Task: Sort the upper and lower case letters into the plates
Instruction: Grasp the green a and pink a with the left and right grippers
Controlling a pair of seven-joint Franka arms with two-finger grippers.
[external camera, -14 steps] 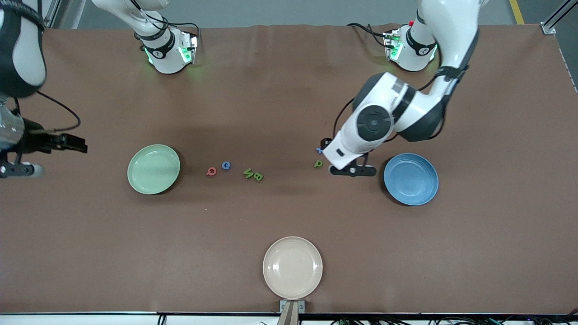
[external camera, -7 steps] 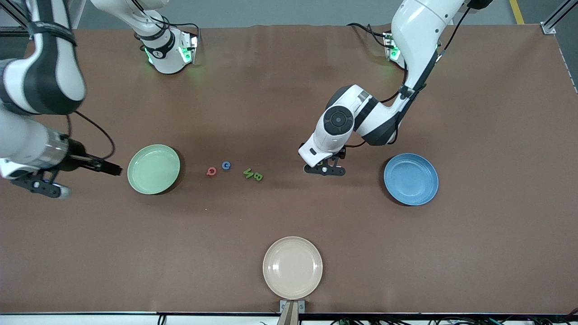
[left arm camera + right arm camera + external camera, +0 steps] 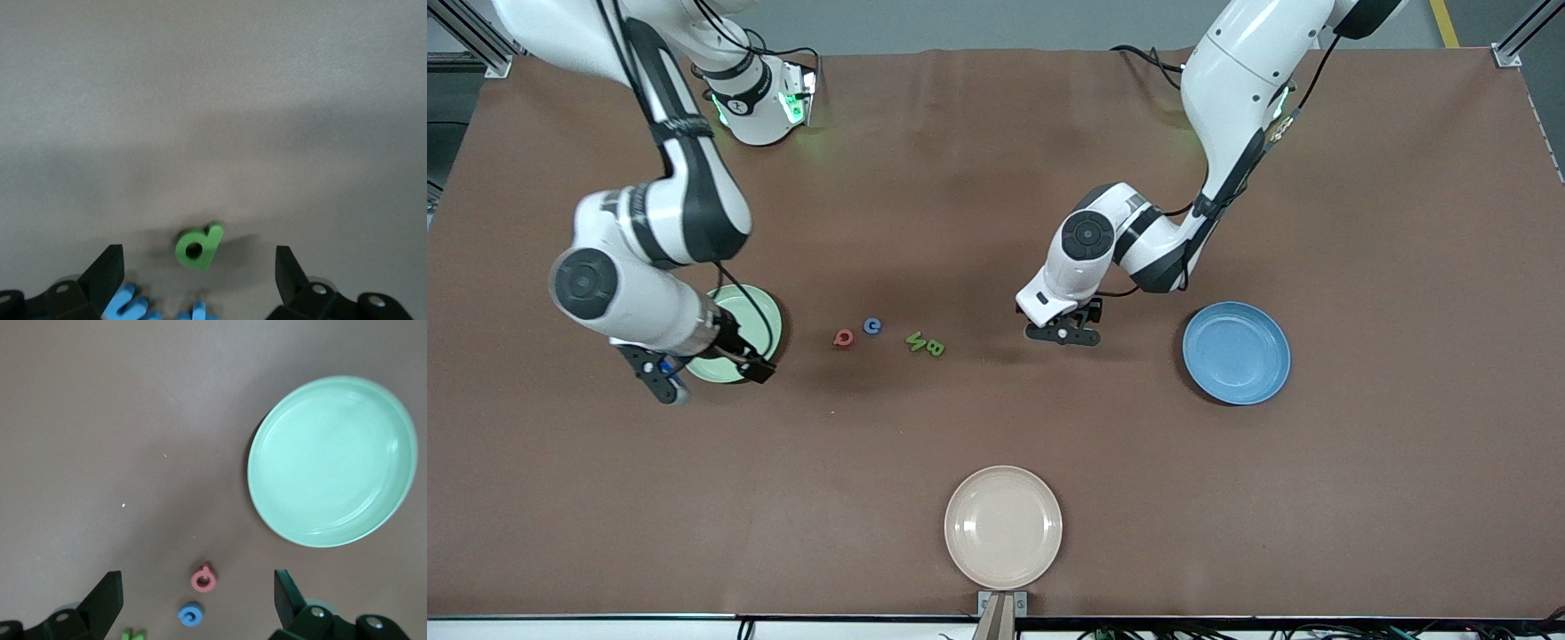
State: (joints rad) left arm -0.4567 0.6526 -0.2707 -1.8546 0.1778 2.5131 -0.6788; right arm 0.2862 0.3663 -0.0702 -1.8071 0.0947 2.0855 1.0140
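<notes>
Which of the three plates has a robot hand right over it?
The pale green plate, toward the right arm's end of the table: the right hand hangs open over its edge. The blue plate and the cream plate have nothing above them.

The left arm comes from its base and bends down at the elbow, so that its wrist points to the table. The left gripper (image 3: 1060, 331) is low over the table surface, and its fingers (image 3: 107, 270) are spread wide apart. The right arm reaches forward from its base, with a folded elbow. The right gripper (image 3: 698, 373) hangs higher, and its fingers (image 3: 107, 593) are also wide apart.
</notes>
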